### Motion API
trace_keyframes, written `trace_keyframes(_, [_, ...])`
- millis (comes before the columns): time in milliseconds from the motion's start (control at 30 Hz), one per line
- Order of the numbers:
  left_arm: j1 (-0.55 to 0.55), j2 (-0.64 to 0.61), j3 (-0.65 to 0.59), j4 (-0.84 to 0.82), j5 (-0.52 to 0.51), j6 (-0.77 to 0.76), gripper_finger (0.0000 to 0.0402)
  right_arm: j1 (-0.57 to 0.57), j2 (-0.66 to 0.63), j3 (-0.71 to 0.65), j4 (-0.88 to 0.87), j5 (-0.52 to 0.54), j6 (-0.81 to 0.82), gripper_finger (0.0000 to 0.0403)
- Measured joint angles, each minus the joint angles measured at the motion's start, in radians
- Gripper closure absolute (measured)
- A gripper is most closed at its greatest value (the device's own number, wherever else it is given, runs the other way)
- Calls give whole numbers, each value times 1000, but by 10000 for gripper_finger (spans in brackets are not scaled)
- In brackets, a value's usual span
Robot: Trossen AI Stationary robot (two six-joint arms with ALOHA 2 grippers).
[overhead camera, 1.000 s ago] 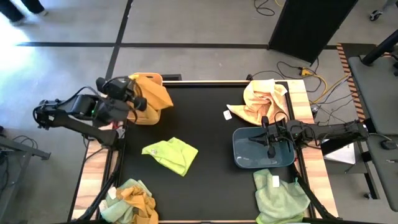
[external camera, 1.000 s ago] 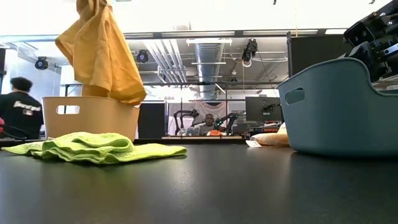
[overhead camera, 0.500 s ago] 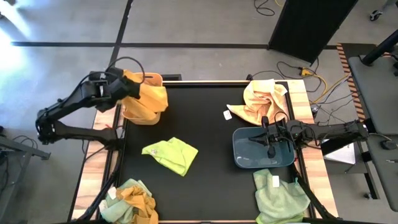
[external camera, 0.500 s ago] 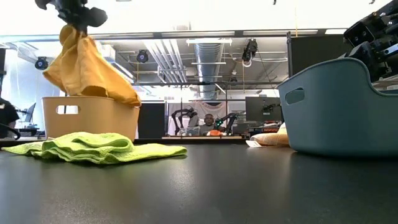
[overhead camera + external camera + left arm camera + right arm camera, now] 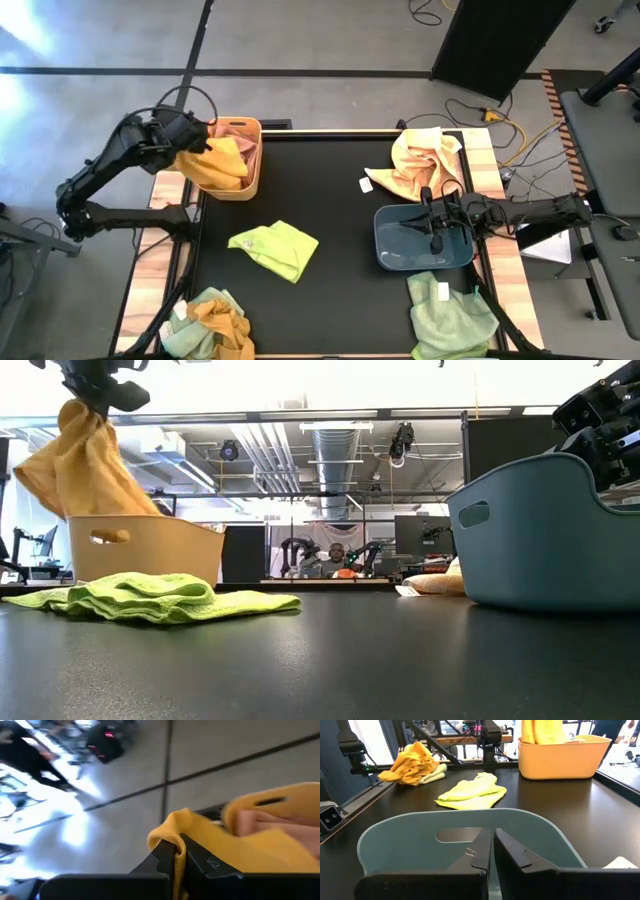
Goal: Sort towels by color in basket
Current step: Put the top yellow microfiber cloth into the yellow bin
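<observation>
Left gripper (image 5: 192, 143): shown raised over the outer rim of the peach-orange basket (image 5: 252, 160) at the table's far left corner. Its fingers (image 5: 167, 851) are closed on a fold of the mustard-orange towel (image 5: 215, 165), which is pinched between them in the left wrist view. The towel hangs from the grip and drapes over the basket's left wall; in the low view it is seen hanging mostly beyond that wall. A salmon-pink cloth (image 5: 238, 132) is seen lying inside the same basket.

Right gripper (image 5: 432, 218): positioned low over the blue-grey basket (image 5: 392, 255) at the table's right side. Its fingers (image 5: 482, 851) are drawn nearly together, a thin gap being left between them, and nothing is held. Whether the tips touch the basket cannot be told.

Remaining towels: a lime-green towel (image 5: 275, 247) is spread on the black table (image 5: 340, 300) between the two baskets. A pile of orange and pale green towels (image 5: 212, 318) is heaped at the near left corner. A light green towel (image 5: 445, 315) with a white tag lies at the near right corner, just beside the blue-grey basket. A crumpled pale peach towel (image 5: 420, 162) rests at the far right corner.
</observation>
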Motion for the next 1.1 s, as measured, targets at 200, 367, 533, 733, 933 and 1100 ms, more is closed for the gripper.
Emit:
trace_keyframes(200, [-26,-6,-68,231,260,114,401,0,0,0,0,0,0,390])
trace_keyframes(367, [-50,-6,-183,606,536,215,401,0,0,0,0,0,0,390])
trace_keyframes(533, [-51,-6,-324,1006,811,227,401,0,0,0,0,0,0,390])
trace_keyframes(733, [-30,-13,-406,1018,642,177,401,0,0,0,0,0,0,390])
trace_keyframes(933, [-15,-1,-408,693,409,39,401,0,0,0,0,0,0,390])
trace_keyframes(1100, [-13,43,-427,587,487,-23,401,0,0,0,0,0,0,390])
